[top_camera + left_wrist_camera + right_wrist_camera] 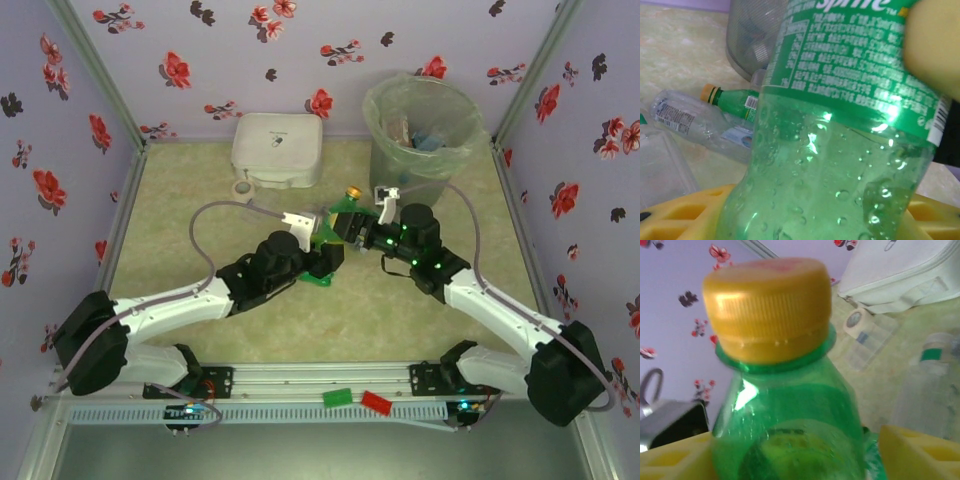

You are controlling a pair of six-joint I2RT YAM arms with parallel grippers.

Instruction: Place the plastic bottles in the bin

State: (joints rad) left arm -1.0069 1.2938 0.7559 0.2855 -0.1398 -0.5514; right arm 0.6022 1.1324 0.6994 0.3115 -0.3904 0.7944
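The walls (180,40) are light purple with red and black flowers. The table (180,200) is pale yellow-green with cloudy swirls. The green bottle (785,415) has a yellow cap (767,310) and a green label (850,55) with white writing. The bin (400,165) on the far right is grey-green. The far box (278,148) is white.

Top and bottom of green bottle (830,165) cut off by edges; bin (400,165) contents blurry through bag (470,140).

Your 2 arms meet mid-table.
The left gripper (320,236) and right gripper (354,224) flank 1 green bottle (336,217); the bin (386,160) stands far right, a white box (277,150) to its left.
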